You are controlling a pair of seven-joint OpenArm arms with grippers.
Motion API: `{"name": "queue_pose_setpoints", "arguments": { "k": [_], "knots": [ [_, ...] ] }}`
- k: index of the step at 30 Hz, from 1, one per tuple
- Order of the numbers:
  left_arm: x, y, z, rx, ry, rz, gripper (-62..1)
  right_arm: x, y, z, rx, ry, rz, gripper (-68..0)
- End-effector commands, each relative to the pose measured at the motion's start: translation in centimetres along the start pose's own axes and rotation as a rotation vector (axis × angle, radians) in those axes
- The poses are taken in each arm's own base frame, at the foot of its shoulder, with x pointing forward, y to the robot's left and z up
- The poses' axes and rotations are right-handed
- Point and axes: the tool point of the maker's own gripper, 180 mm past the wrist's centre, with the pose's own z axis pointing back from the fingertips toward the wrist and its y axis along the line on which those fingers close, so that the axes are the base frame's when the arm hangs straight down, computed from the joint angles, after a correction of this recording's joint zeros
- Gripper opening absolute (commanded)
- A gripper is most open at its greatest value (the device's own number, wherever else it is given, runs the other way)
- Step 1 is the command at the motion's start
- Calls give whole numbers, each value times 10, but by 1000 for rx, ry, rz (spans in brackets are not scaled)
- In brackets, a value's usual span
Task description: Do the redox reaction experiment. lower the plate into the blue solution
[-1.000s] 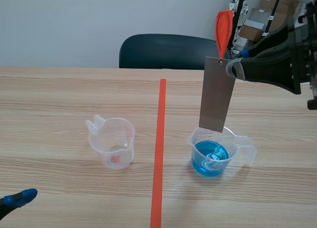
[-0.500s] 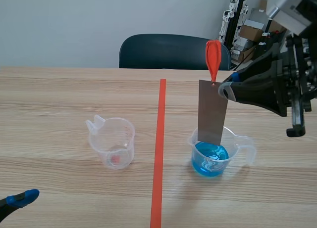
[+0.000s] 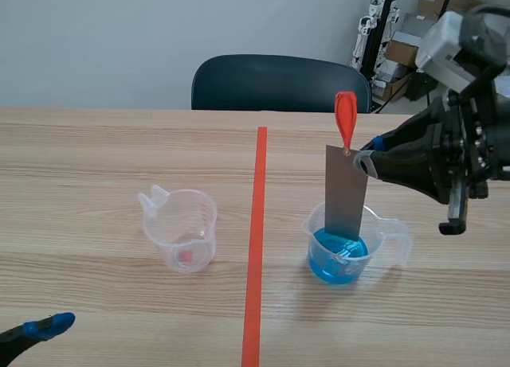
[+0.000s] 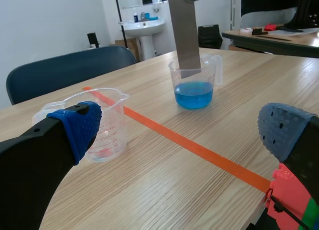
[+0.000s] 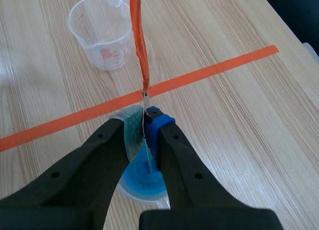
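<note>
A grey metal plate (image 3: 347, 192) with an orange-red loop (image 3: 345, 116) at its top hangs upright, my right gripper (image 3: 365, 162) shut on its upper end. Its lower edge sits inside the rim of the clear beaker of blue solution (image 3: 339, 251), just above the liquid in the left wrist view, where the plate (image 4: 184, 30) stands in the beaker (image 4: 194, 88). From the right wrist, the plate (image 5: 145, 140) is edge-on between the gripper (image 5: 144, 121) pads, over the blue beaker (image 5: 144, 182). My left gripper (image 4: 179, 135) stays open low at the near left.
An empty clear beaker (image 3: 182, 228) stands left of the orange tape line (image 3: 255, 247); it also shows ahead of each gripper, empty beaker (image 4: 102, 122) and empty beaker (image 5: 102, 35). A dark chair (image 3: 279, 80) stands behind the table's far edge. Boxes sit on shelves (image 3: 406, 40) at back right.
My right gripper has come down with the plate, whose lower edge went from above the beaker's rim to inside it. The left gripper's tip shifted slightly.
</note>
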Motion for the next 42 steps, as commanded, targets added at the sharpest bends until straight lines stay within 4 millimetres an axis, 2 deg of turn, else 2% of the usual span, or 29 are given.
{"name": "queue_pose_setpoints", "arguments": {
  "k": [1, 13, 27, 42],
  "knots": [
    [3, -1, 0, -7, -15, -3, 14, 7, -5, 1, -8, -30, 14, -669],
    [3, -1, 0, -6, -15, -2, 14, -7, -10, -9, -40, -38, 12, -669],
    [3, -1, 0, -6, -15, -2, 14, -24, 7, -19, -29, -35, 27, -670],
    [3, -1, 0, -6, -15, -2, 14, -38, 18, -18, -16, -45, 40, -669]
  ]
}}
